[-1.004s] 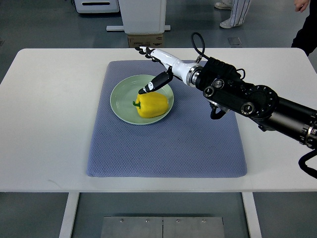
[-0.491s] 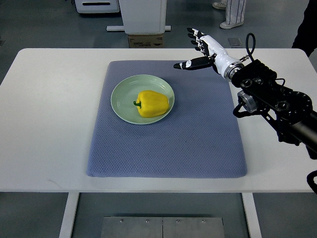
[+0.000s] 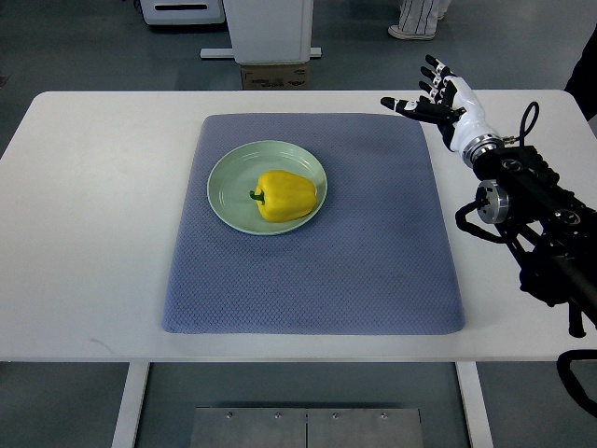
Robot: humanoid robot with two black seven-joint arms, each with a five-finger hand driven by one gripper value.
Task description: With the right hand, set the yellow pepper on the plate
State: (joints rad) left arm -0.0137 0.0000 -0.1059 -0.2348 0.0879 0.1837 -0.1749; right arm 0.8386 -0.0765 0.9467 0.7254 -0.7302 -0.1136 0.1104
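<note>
pepper (image 3: 286, 195): I see it lying on its side in the middle of the plate, stem pointing left; nothing touches it.
handling, my judgement: light and hollow, stiff-walled, skin smooth and glossy so likely slippery; lobed and round, so it may rock or roll if nudged. Not fragile, though a hard squeeze could bruise it.
where to hold, my judgement: across the broad body, fingers on the far side and thumb on the near side; the stem looks too small to grip.
plate (image 3: 224, 183): pale green, round, on the far-left part of the mat, rim showing all round the pepper.
mat (image 3: 317, 280): grey-blue, textured, centred on the table.
table (image 3: 84, 215): white.
right hand (image 3: 440, 93): far right, over the mat's far-right corner, well apart from plate; fingers spread, holding nothing.
left arm: not seen.
task state, my judgement: placing looks done.
background: a person's shoe (image 3: 410, 31) on the floor beyond the table.
</note>
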